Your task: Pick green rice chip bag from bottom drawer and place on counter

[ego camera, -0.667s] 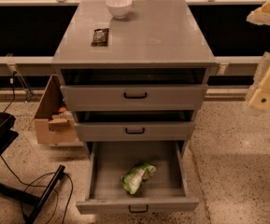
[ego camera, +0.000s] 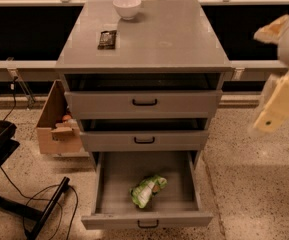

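The green rice chip bag (ego camera: pixel 148 190) lies on its side near the middle of the open bottom drawer (ego camera: pixel 109 184), which is pulled out towards me. The counter (ego camera: pixel 154 36) is the grey top of the drawer cabinet. My gripper (ego camera: pixel 276 106) shows as a blurred cream shape at the right edge, level with the top drawer, well right of the cabinet and far above the bag. It holds nothing that I can see.
A white bowl (ego camera: pixel 127 7) and a dark flat packet (ego camera: pixel 107 39) sit on the counter's back left. The two upper drawers (ego camera: pixel 144 103) are slightly ajar. A cardboard box (ego camera: pixel 56 126) stands left of the cabinet. Black chair legs and cables (ego camera: pixel 39 209) lie at lower left.
The arm at the right edge has shifted slightly down and to the left. The bag, drawers and counter items have not moved.
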Tool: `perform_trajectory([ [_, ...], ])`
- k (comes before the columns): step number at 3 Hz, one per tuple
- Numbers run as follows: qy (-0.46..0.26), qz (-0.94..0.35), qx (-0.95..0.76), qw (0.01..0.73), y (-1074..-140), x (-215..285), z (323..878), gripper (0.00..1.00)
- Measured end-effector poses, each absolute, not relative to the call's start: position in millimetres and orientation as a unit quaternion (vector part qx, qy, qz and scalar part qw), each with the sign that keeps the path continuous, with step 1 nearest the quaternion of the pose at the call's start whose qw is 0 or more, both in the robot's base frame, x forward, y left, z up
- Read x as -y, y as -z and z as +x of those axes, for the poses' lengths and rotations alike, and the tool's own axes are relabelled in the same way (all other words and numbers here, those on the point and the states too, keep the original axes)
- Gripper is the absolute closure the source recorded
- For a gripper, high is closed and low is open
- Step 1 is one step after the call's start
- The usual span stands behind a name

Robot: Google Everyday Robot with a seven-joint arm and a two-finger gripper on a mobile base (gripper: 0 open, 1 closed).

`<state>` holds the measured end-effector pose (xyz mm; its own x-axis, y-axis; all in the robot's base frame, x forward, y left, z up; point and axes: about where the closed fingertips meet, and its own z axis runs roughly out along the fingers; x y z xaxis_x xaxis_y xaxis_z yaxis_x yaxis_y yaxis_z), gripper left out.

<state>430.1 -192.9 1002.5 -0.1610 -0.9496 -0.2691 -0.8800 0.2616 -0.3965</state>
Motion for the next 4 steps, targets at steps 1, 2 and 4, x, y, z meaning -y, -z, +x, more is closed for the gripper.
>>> perform_trajectory([
  [1,0.072,-0.623,-0.738,0.249,-951,184,425,0.0],
  [2,0.078,-0.645,-0.721,0.242,-880,181,425,0.0],
  [4,0.085,-0.633,-0.729,0.247,-759,173,447,0.0],
])
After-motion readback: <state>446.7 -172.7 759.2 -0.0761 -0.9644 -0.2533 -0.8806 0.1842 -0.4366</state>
